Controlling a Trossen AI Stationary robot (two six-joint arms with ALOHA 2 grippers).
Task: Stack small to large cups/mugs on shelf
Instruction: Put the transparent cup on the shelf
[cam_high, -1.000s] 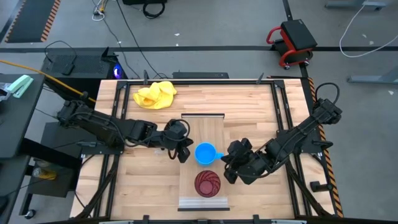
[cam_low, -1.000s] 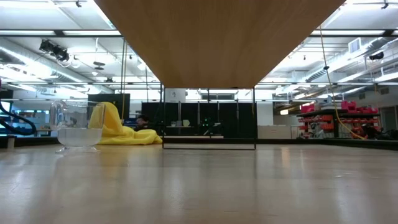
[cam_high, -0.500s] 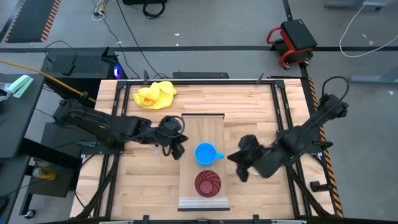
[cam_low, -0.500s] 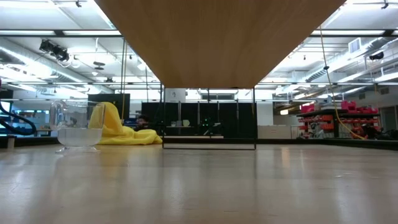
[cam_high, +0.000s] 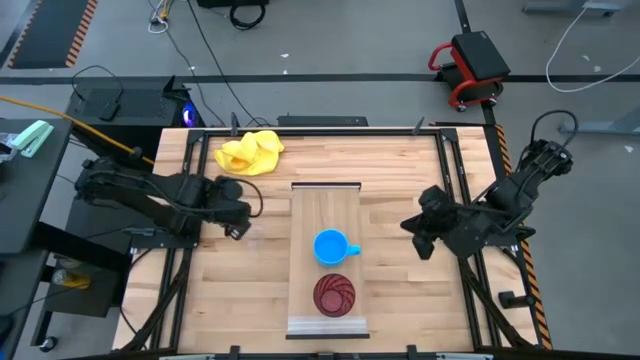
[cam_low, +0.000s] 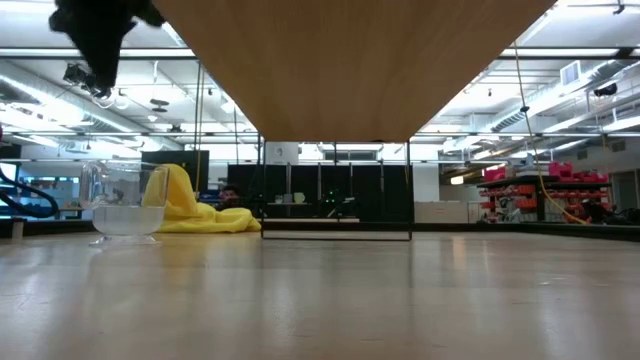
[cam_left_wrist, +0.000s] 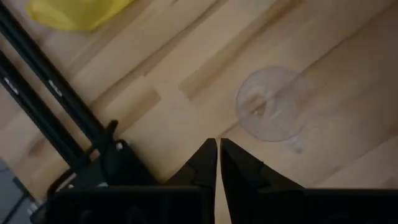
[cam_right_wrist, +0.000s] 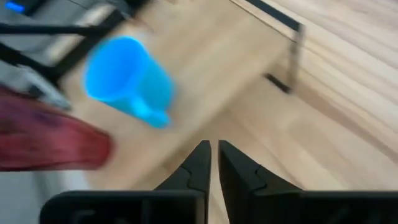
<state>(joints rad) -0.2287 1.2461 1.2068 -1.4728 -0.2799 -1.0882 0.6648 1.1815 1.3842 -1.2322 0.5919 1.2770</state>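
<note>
The high view looks straight down from far above, taking in the whole worktop (cam_high: 400, 170), both arms and the floor around. The low view sits at worktop height and looks level across it into the room, under the shelf (cam_low: 350, 60), whose underside fills the upper middle. The left wrist view looks down from close above the worktop past its own claw (cam_left_wrist: 218, 163), onto the glass cup (cam_left_wrist: 272, 104) and the yellow cloth (cam_left_wrist: 74, 11); the low view shares both. The right wrist view looks past its claw (cam_right_wrist: 214, 163) toward the shelf, sharing the blue mug (cam_right_wrist: 127, 79) and red tumbler (cam_right_wrist: 53, 140) with the high view.
</note>
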